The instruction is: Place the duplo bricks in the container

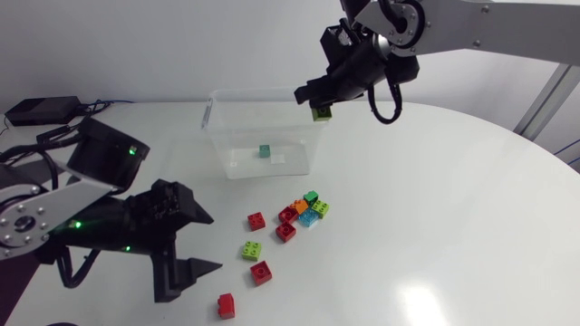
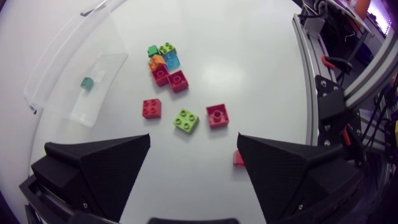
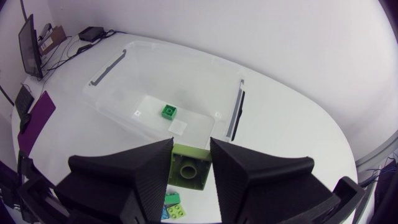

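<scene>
A clear plastic container (image 1: 222, 136) stands at the back middle of the table with one green brick (image 1: 265, 151) inside. My right gripper (image 1: 319, 101) hangs over the container's right rim, shut on a lime green brick (image 3: 190, 169). Several loose duplo bricks lie in front of the container: a mixed cluster (image 1: 304, 210), a red one (image 1: 256, 221), a lime one (image 1: 251, 250), another red (image 1: 261, 273) and a red one (image 1: 226, 305) nearest the front. My left gripper (image 1: 198, 244) is open above the table, left of the bricks, holding nothing. Ahead of the left gripper (image 2: 193, 158) lie the lime brick (image 2: 186, 120) and red bricks.
The container's wall (image 3: 236, 112) and the green brick (image 3: 168, 111) inside lie below and ahead of my right gripper. A black box and cables (image 1: 41, 110) sit at the far left. The table's right half holds no objects.
</scene>
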### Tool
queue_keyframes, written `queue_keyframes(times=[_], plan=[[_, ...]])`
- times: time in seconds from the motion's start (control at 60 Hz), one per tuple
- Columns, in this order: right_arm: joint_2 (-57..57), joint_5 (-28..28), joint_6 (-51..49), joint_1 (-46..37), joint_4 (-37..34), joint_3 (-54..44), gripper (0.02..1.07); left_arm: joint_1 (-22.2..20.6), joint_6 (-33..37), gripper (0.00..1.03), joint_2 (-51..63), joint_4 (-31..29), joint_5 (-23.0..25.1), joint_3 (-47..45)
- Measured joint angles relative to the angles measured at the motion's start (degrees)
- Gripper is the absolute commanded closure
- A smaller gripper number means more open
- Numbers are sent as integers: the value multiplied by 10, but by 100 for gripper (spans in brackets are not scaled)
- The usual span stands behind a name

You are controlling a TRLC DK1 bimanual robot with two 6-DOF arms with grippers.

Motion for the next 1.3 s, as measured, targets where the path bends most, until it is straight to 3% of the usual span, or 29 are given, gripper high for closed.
queue_keyframes(times=[0.317,0.55,0.6,0.65,0.7,0.883,1.067,1.3], plan=[[72,0,-9,0,11,73,76,-53,10,7,-23,-5,-5,-61],[121,5,-11,-1,21,106,72,-60,10,7,-23,28,-11,-103],[129,5,-13,-1,22,114,59,-66,10,7,-23,35,-11,-109],[136,8,-15,-1,22,124,27,-75,10,7,-23,43,-12,-114],[141,11,-18,-2,22,132,6,-82,10,7,-23,53,-13,-118],[142,18,-22,-4,21,140,6,-114,5,7,-7,86,-28,-132],[113,17,-22,-4,14,125,6,-118,-8,10,17,89,-40,-134],[-26,18,-24,-1,15,-15,6,-124,-24,12,59,108,-42,-134]])
